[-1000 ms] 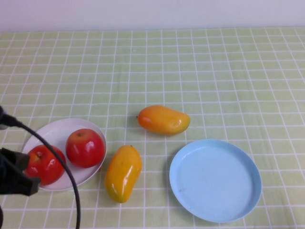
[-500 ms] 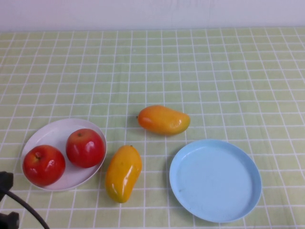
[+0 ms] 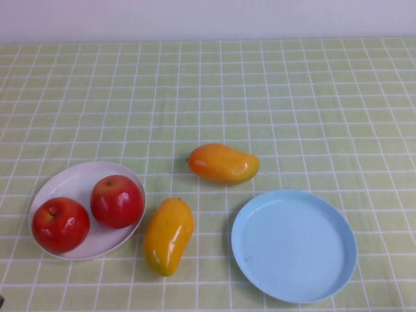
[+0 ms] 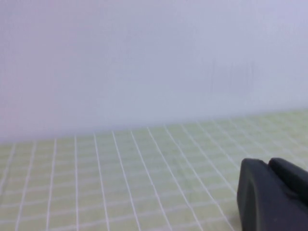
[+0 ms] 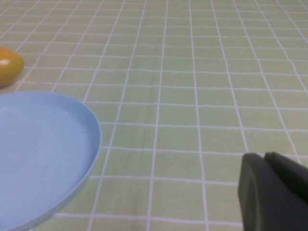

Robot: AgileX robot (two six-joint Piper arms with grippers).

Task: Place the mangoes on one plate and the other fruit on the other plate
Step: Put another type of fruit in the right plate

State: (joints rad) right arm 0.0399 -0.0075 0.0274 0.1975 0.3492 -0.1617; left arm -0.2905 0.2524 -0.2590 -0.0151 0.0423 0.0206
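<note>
Two red apples (image 3: 60, 224) (image 3: 117, 201) lie side by side on the white plate (image 3: 77, 177) at the near left. One mango (image 3: 223, 162) lies on the cloth at the centre. The other mango (image 3: 168, 235) lies between the two plates, just right of the white one. The light blue plate (image 3: 294, 246) at the near right holds nothing. Neither arm shows in the high view. My left gripper (image 4: 268, 162) is shut and empty, facing the far wall. My right gripper (image 5: 264, 157) is shut and empty, to the right of the blue plate (image 5: 38, 149), with a mango end (image 5: 8, 65) beyond it.
A green checked cloth (image 3: 260, 84) covers the whole table, with a pale wall along its far edge.
The left arm, which hung over the left apple on the white plate, has pulled back off the lower left of the high view. The fruit and plates have not moved.
</note>
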